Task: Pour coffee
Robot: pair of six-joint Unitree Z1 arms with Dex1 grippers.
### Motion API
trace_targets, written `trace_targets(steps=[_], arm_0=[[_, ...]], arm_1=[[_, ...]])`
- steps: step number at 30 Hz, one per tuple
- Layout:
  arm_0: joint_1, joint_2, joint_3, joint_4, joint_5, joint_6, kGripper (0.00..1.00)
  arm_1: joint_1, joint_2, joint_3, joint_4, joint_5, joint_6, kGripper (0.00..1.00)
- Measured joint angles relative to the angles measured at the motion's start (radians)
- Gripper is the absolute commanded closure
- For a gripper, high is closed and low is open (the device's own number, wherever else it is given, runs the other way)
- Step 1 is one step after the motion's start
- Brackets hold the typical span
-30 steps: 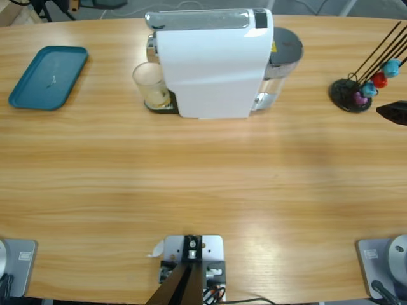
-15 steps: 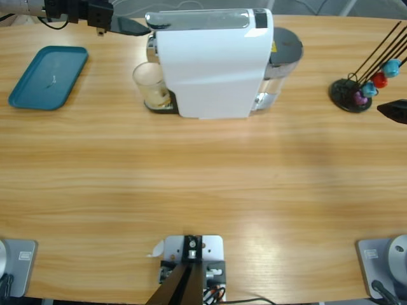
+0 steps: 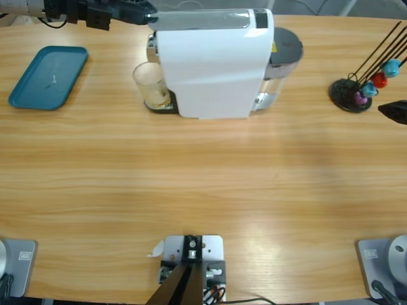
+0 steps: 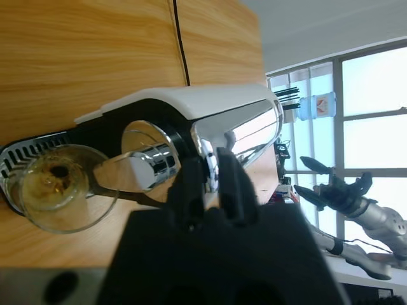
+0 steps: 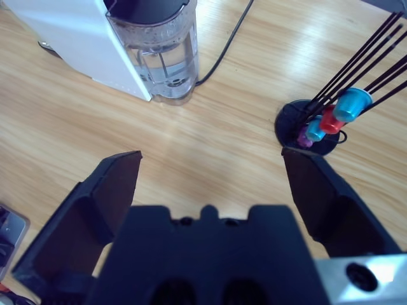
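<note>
A clear glass (image 3: 151, 84) stands under the spout of the white coffee machine (image 3: 213, 67), with a shallow layer of pale tan coffee (image 3: 156, 98) at its bottom. In the left wrist view the glass (image 4: 58, 190) and its coffee (image 4: 49, 183) lie to the left of the chrome spout. My left gripper (image 3: 141, 16) reaches in from the top left, shut, its tips at the end of the machine's silver lever (image 4: 248, 130). My right gripper (image 5: 213, 171) hangs open above bare table at the far right, and only its black tip (image 3: 394, 111) shows from above.
A teal tray (image 3: 49, 76) lies at the far left. A black capsule stand (image 3: 351, 94) with blue, red and purple capsules stands at the right, close to my right gripper. The machine's water tank (image 5: 162, 57) and a black cable (image 5: 226, 44) are to its left.
The left arm came in from the top left corner and moved right until its gripper reached the machine's lever. The right gripper stayed put.
</note>
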Motion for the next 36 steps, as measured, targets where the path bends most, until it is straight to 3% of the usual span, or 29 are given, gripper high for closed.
trace_targets(steps=[7, 13, 15, 16, 26, 30, 33, 36], arm_0=[[0.0, 0.0, -0.013, 0.005, -0.019, 0.002, 1.0], [-0.043, -0.011, -0.18, 0.006, -0.048, 0.002, 0.977], [-0.045, -0.018, -0.204, 0.006, -0.049, 0.002, 0.116], [-0.045, -0.026, -0.212, 0.006, -0.052, 0.002, 0.018], [-0.108, -0.139, -0.221, -0.087, -0.059, 0.336, 0.0], [-0.118, -0.197, -0.15, -0.086, -0.048, 0.493, 0.0], [-0.131, -0.246, -0.081, -0.011, -0.01, 0.618, 0.0], [-0.189, -0.292, -0.052, 0.159, 0.134, 0.798, 0.0]], arm_1=[[0.0, -0.001, 0.001, -0.001, 0.0, 0.002, 0.0], [0.0, -0.003, 0.002, -0.002, 0.0, 0.003, 0.0], [0.0, -0.004, 0.002, -0.002, 0.0, 0.003, 0.0], [0.0, -0.004, 0.002, -0.002, 0.0, 0.003, 0.0], [0.0, -0.008, 0.008, -0.017, -0.001, 0.007, 0.0], [0.0, -0.012, 0.02, -0.042, -0.021, 0.044, 0.0], [-0.033, -0.012, 0.022, -0.077, -0.051, 0.076, 0.0], [-0.148, -0.005, 0.025, -0.13, -0.06, 0.085, 0.035]])
